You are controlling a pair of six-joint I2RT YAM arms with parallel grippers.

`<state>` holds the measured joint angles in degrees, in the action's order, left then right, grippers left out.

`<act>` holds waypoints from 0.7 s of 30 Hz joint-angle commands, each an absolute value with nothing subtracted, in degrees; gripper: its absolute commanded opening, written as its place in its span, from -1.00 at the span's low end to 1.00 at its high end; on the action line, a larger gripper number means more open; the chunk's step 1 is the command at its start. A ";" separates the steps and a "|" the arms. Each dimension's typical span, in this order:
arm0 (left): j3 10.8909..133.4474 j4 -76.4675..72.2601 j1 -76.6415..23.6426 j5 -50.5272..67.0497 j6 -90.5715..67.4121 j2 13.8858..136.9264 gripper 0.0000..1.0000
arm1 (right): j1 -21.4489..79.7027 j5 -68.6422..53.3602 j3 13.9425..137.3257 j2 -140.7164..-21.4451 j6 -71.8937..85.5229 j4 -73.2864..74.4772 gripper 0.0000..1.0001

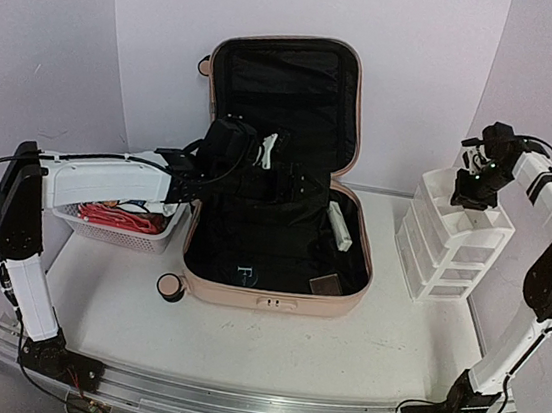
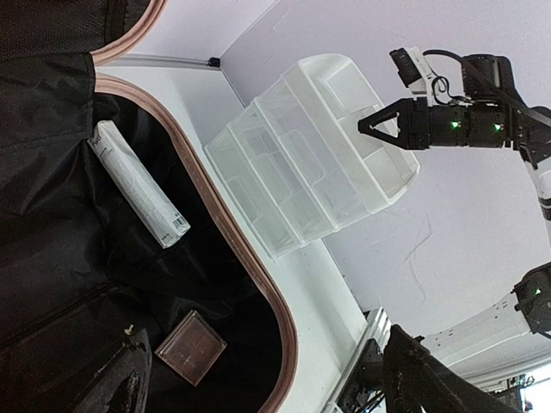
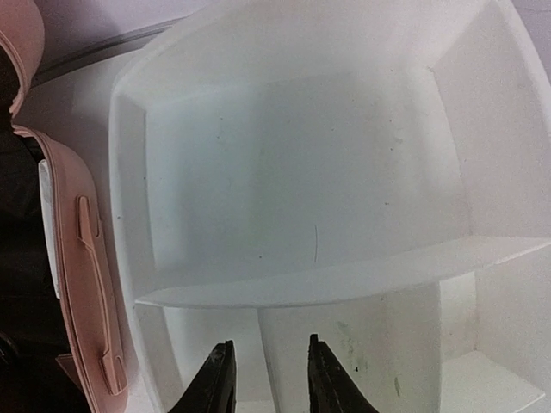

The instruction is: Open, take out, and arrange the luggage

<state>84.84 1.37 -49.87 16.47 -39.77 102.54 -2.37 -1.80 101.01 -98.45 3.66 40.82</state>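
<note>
The peach-pink luggage (image 1: 265, 298) lies open mid-table, its lid upright against the back wall. On its black lining lie a white box (image 1: 339, 226) and a small brown square case (image 1: 325, 285). My left gripper (image 1: 299, 182) hovers over the open shell. In the left wrist view its fingers (image 2: 120, 387) stand wide open and hold nothing, with the brown case (image 2: 190, 347) and the luggage rim (image 2: 258, 258) below them. My right gripper (image 1: 463, 197) hangs over the white drawer organizer (image 1: 452, 248). Its jaws (image 3: 267, 379) are narrowly open with nothing between them, above the top tray (image 3: 301, 172).
A white mesh basket (image 1: 116, 237) holding red items (image 1: 119, 215) stands left of the luggage, under my left arm. A black caster wheel (image 1: 172, 288) sticks out at the luggage's front left corner. The purple wall stands close behind.
</note>
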 commanded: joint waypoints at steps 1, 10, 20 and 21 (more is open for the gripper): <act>88.48 -2.76 -49.02 20.81 -40.17 103.52 0.82 | -2.55 -2.16 100.40 -99.37 3.40 41.44 -0.54; 99.37 -4.75 -53.17 22.95 -45.38 114.59 0.72 | -2.22 -4.32 96.19 -93.96 7.18 41.25 -1.00; 117.28 -12.00 -58.71 25.96 -56.71 130.22 0.68 | -1.93 -12.28 85.20 -81.73 10.19 40.56 -1.00; 118.14 -13.24 -58.97 26.33 -58.16 131.40 0.67 | -1.93 -13.04 84.17 -80.66 10.53 40.46 -1.00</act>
<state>112.07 -5.28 -58.37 23.97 -51.57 128.33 -2.22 -5.89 86.76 -86.11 6.76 39.31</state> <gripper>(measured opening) 0.840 0.022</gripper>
